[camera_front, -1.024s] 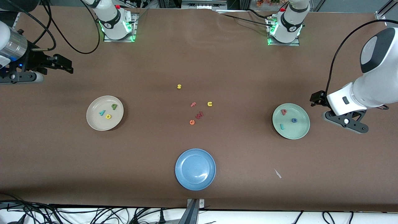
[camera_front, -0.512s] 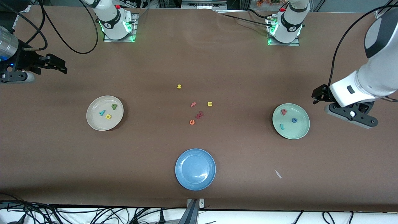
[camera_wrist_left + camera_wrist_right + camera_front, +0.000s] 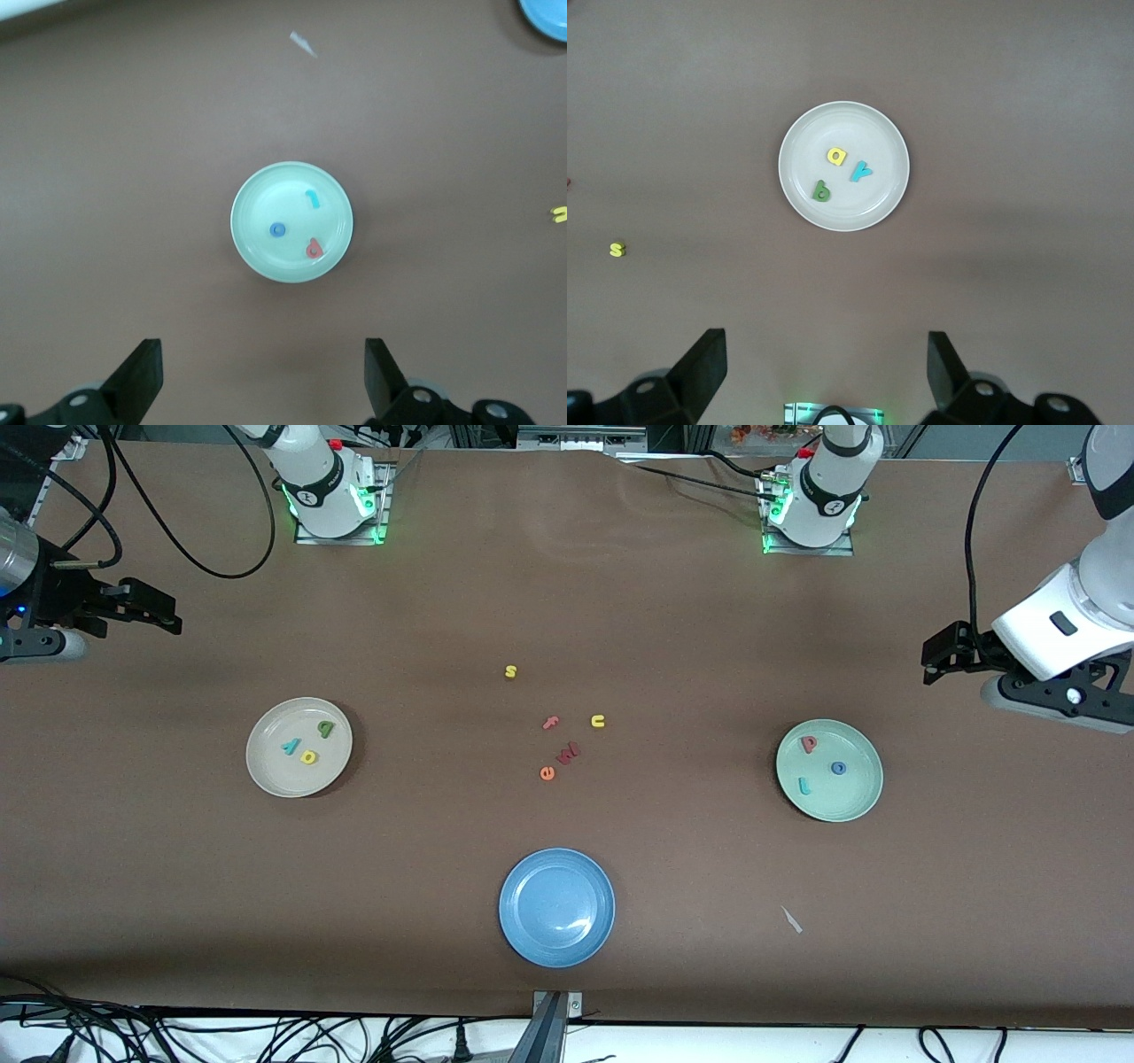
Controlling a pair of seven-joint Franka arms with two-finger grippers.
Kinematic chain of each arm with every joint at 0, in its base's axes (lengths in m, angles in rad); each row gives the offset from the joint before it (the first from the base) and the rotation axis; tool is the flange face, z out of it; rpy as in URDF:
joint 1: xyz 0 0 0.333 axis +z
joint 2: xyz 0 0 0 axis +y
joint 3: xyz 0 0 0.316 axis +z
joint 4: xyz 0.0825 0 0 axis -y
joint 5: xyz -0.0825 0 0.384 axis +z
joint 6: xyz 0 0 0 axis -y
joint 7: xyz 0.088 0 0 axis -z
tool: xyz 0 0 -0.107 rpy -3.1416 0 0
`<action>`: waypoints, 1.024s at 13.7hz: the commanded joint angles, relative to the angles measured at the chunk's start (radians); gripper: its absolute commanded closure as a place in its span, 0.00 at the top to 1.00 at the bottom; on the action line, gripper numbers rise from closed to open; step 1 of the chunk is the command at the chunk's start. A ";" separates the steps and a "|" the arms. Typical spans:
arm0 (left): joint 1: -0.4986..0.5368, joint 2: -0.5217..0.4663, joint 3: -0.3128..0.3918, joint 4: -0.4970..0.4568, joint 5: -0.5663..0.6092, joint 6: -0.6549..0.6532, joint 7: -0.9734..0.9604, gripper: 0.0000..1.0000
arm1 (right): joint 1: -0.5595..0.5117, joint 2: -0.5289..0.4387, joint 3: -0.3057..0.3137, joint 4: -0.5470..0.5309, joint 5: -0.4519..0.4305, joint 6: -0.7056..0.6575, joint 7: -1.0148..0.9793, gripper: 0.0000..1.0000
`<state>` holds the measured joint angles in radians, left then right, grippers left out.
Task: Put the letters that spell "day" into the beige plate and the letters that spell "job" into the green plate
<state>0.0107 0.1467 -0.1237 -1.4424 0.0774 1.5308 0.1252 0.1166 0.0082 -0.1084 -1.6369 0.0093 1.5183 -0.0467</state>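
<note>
Since the letters that spell "day" (image 3: 307,742) lie in the beige plate (image 3: 266,771) and the letters that spell "job" (image 3: 818,763) in the green plate (image 3: 864,793), sorting looks finished; left pincer (image 3: 939,660) and right pincer (image 3: 155,609) hang released over bare bench at their own ends

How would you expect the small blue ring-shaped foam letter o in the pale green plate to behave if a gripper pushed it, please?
The small blue ring-shaped foam letter o lies flat in the pale green plate, so it would probably slide, not roll. It looks tiny and thin, so likely very light. Being foam, it may squash slightly.
</note>
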 commanded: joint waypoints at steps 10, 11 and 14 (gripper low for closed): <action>-0.031 -0.119 0.085 -0.153 -0.068 0.072 0.008 1.00 | -0.009 0.007 0.003 0.019 -0.011 -0.023 0.001 1.00; -0.031 -0.121 0.085 -0.153 -0.070 0.071 0.008 1.00 | -0.009 0.007 0.003 0.019 -0.011 -0.024 0.001 1.00; -0.031 -0.119 0.085 -0.144 -0.068 0.065 0.007 1.00 | -0.009 0.007 0.003 0.019 -0.011 -0.024 0.001 1.00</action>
<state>-0.0199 0.0424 -0.0451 -1.5925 0.0363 1.6019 0.1261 0.1158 0.0099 -0.1103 -1.6369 0.0090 1.5145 -0.0456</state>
